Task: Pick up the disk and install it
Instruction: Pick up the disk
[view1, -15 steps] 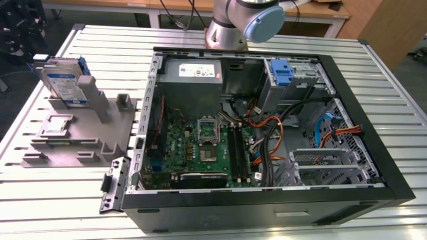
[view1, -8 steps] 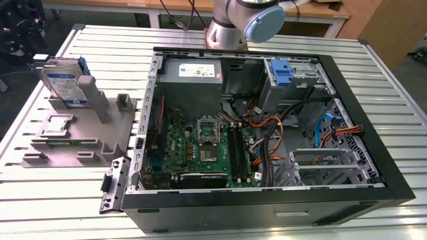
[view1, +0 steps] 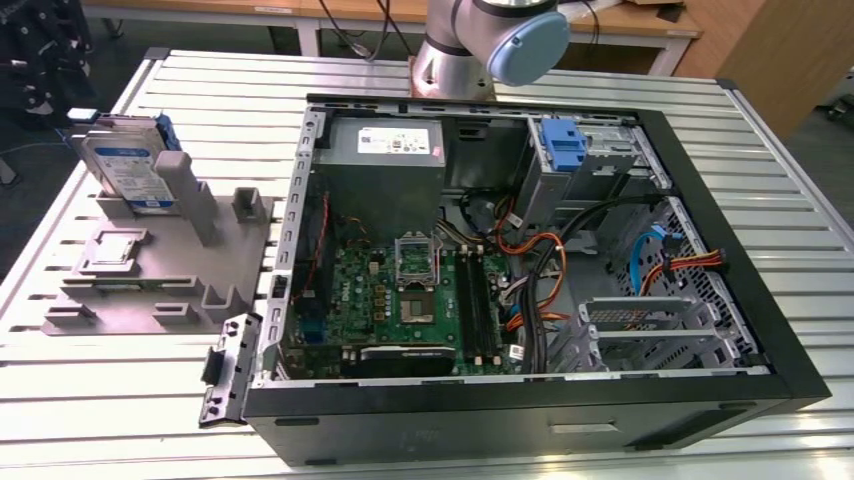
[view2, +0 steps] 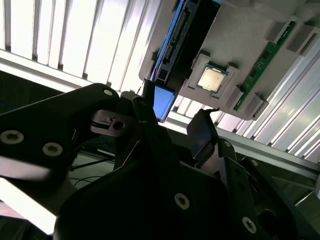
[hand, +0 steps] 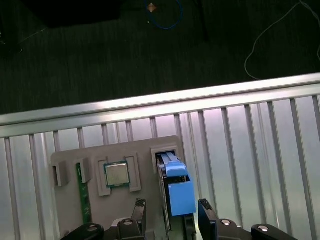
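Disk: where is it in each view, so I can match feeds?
Exterior view: disk stands upright in the grey fixture, at the exterior view's left.
First wrist view: disk edge-on in the fixture's slot.
Second wrist view: disk edge-on, dark.
Shared landmark: processor chip near it.

From high on the near side we look down over the whole desk (view1: 80, 400) and case (view1: 534, 425). Both wrist views peer past the pincer (hand: 172, 210), close above the holder (hand: 66, 200) at the exterior view's left; all three share it.
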